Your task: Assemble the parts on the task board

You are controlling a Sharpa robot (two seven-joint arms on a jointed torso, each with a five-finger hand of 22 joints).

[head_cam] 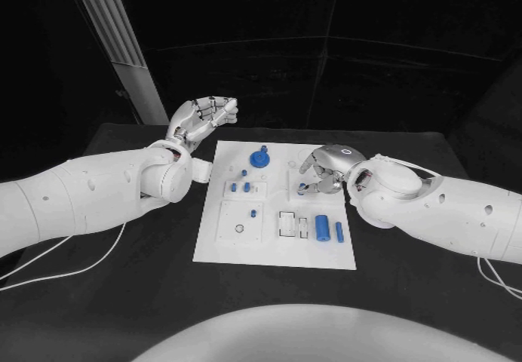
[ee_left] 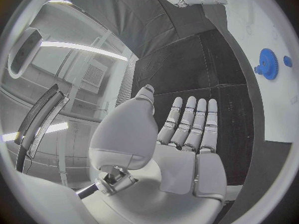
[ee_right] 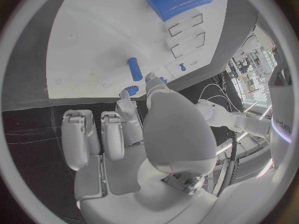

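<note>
The task board [head_cam: 272, 245] is a white plate in the middle of the head view, on the black table [head_cam: 130, 302]. On it lie small blue parts. A blue gear [head_cam: 260, 158] sits in the upper part of the board, with a small blue knob [head_cam: 292, 161] just behind it. A thick blue cylinder [head_cam: 322, 227] and a thinner blue pin [head_cam: 339, 231] lie side by side in the lower right part of the board. Some small blue pegs [head_cam: 246, 186] stand in the left half of the board.

The left hand [head_cam: 202, 118] is in the upper left of the head view, off the board, above the table. In the left wrist view its fingers [ee_left: 190, 122] are straight and side by side, and it holds nothing.

The right hand [head_cam: 325, 169] is over the upper right part of the board, with fingers bent downward to the plate. In the right wrist view its fingertips [ee_right: 127, 94] are near a small blue piece [ee_right: 132, 90], but I cannot tell if the hand grips it.
</note>
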